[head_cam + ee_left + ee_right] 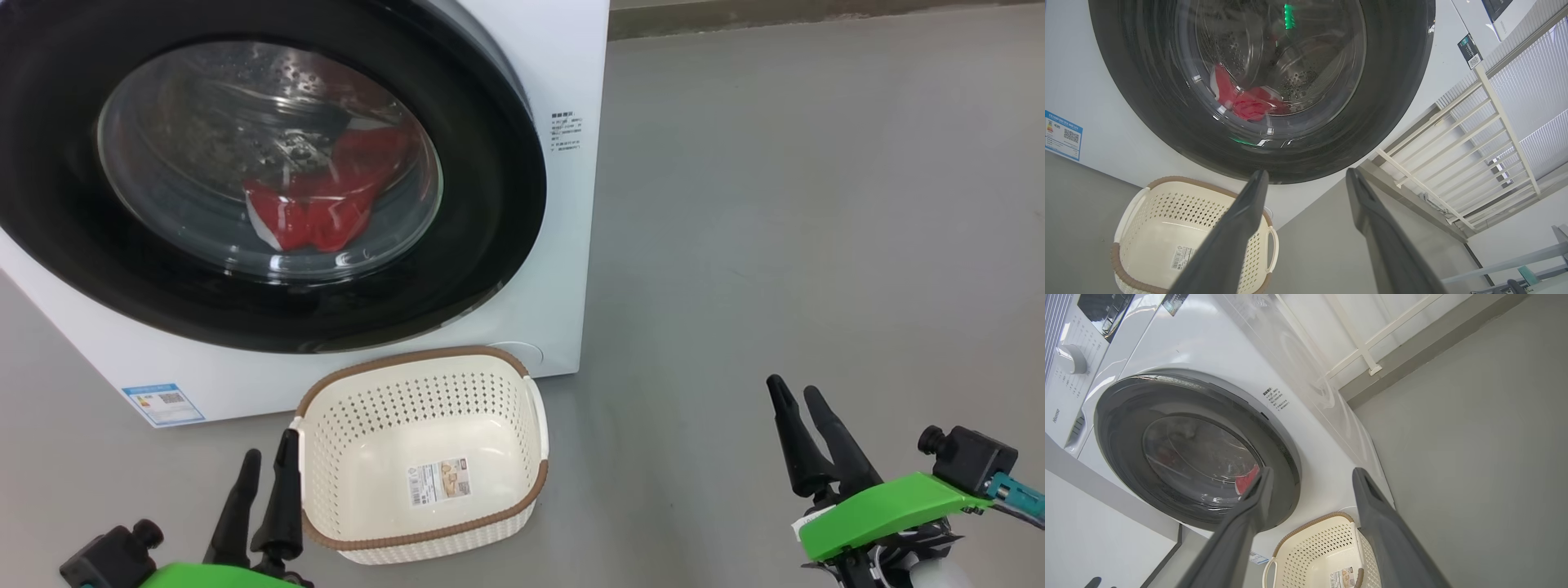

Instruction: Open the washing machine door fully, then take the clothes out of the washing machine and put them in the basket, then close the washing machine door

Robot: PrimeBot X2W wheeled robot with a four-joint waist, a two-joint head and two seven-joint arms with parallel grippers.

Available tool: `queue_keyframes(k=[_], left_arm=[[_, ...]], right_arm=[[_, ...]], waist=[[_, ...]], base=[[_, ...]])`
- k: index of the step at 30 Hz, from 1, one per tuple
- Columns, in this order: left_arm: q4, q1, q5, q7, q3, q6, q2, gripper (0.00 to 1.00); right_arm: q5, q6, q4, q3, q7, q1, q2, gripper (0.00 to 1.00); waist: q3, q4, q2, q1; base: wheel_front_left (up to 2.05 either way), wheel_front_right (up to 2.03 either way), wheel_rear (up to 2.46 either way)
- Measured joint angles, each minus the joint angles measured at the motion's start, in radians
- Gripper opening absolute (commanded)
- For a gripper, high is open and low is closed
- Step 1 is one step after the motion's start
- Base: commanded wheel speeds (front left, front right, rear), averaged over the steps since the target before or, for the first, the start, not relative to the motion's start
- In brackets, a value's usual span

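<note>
Left gripper [269, 443] fingers were spread, nothing between them. Right gripper [792, 385] was the same, spread and empty over bare grey floor [816, 204].

The basket [408, 359] sat on the floor just right of the left fingers, its handle close to the nearer finger; contact could not be told. It was well left of the right fingers and empty. A paper label [439, 480] with a barcode lay on its bottom, print too small to read.

The washing machine [563, 245] stood beyond the left fingertips. The washing machine door [482, 229] was shut flat against the front. Red clothes [326, 204] with a white edge lay low in the drum behind the glass, ahead of the left fingertips.

Writing:
- A blue sticker [163, 404] with a QR code sat on the machine's lower front, up and left of the left fingers; text unreadable.
- A small block of printed lines [566, 131] sat beside the door rim, illegible.
- In the right wrist view, a brand mark [1056, 415] far left of the fingers looked like "Hisense", near a round dial [1073, 359].
- In the left wrist view, a dark tag [1470, 51] with a QR code sat up and right of the fingers.
</note>
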Motion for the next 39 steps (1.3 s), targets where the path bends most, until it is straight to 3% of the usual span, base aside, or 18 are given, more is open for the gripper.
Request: queue_keyframes(k=[39], left_arm=[[-0.033,-0.04,0.422,-0.114,0.01,-0.001,0.007,1.0]], right_arm=[[-0.417,0.0,-0.027,0.06,-0.114,-0.039,-0.026,1.0]], waist=[[-0.004,-0.006,0.0,0.0]], base=[[0.0,0.0,0.0]])
